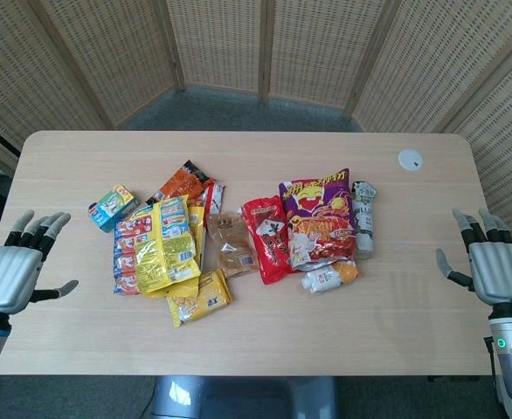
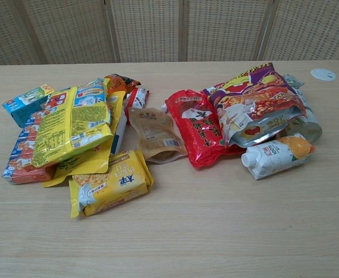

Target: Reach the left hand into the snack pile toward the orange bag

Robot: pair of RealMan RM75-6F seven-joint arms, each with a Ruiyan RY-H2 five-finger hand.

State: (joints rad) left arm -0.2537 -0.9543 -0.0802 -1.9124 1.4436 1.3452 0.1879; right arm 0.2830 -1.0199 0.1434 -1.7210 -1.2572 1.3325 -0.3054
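The orange bag lies at the far side of the snack pile's left half, partly under yellow packs; the chest view shows its top behind a yellow pack. My left hand hovers at the table's left edge, fingers spread, holding nothing, well left of the pile. My right hand is at the right edge, also spread and holding nothing. Neither hand appears in the chest view.
Yellow packs, a blue-green box, a brown pouch, a red bag, a purple chip bag and a white-orange carton form the pile. A white disc sits far right. A woven screen stands behind.
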